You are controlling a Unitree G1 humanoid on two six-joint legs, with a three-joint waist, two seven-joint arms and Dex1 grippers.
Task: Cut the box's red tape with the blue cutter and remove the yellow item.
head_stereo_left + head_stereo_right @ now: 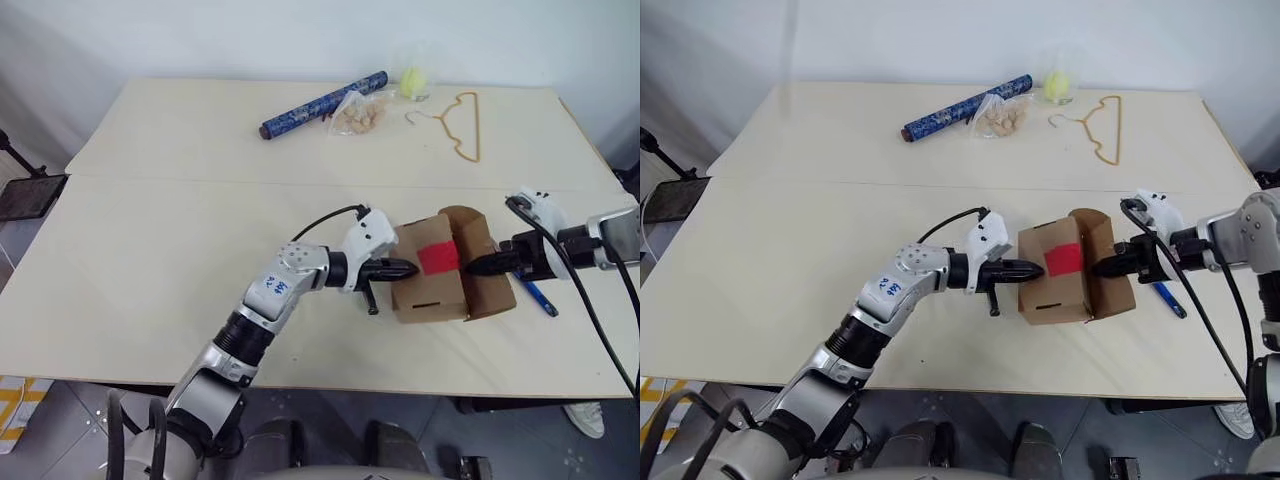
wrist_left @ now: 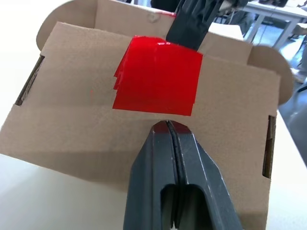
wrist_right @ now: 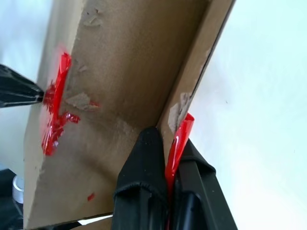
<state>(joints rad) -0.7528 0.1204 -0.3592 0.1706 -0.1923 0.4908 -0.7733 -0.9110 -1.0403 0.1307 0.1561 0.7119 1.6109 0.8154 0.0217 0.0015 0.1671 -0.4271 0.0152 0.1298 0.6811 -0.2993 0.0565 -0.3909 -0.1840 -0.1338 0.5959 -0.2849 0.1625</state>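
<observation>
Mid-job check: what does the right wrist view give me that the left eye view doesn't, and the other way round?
Right wrist view: the right claw is shut on the box's opened flap, a strip of red tape pinched between its fingers, with torn tape bits on the flap's inner face.

Left eye view: the blue cutter lies on the table beside the box, under the right arm; the red tape patch on the box's outer face.

Both: the box and the left claw, shut, tip against it.
</observation>
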